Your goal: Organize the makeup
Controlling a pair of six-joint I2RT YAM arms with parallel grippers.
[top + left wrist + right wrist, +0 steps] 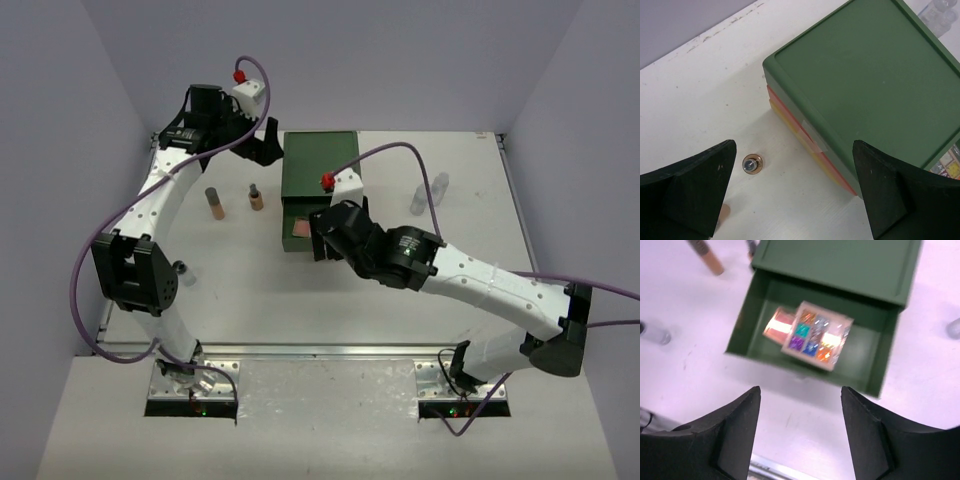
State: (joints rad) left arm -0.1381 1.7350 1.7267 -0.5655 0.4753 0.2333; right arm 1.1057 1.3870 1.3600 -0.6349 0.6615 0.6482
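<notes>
though the right arm (470,275) partly hides it from above, the right wrist view shows the box (840,262) with drawer (865,352) pulled out. left gripper (794,170), right gripper (800,405): jaws apart, empty. in drawer: eyeshadow palette (817,335) over, possibly, a pink compact (776,326).

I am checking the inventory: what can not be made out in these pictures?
- Top view: the right gripper covers most of what lies in the open drawer.
- Right wrist view: the eyeshadow palette hides part of the pink compact; all is motion-blurred.
- Left wrist view: the clear bottles are blurred and cut off by the top edge.
</notes>
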